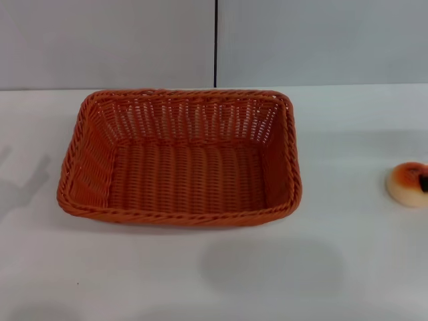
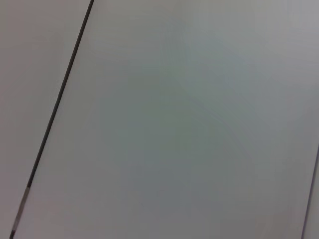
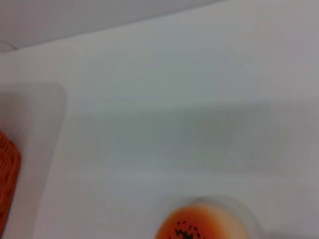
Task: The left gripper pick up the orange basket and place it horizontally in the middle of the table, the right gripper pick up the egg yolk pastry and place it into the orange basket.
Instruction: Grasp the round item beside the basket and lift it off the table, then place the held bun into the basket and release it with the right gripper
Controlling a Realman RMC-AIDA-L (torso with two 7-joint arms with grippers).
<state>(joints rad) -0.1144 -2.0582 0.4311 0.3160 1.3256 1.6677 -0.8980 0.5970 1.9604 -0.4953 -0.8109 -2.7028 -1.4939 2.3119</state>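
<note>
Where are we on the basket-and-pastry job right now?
Basket step looks done: the orange basket sits lengthwise across the middle of the table, empty, with no gripper on it. Left to do: the egg yolk pastry still lies on the table to the basket's right. Neither gripper is in view; the right wrist camera looks onto the pastry.

The head camera looks down at the table (image 1: 200, 281) from the front; the left wrist camera faces only a pale panel (image 2: 174, 124); the right wrist camera, close above the table, shares the egg yolk pastry (image 3: 199, 226) and the orange basket (image 1: 180, 157) corner with it.
</note>
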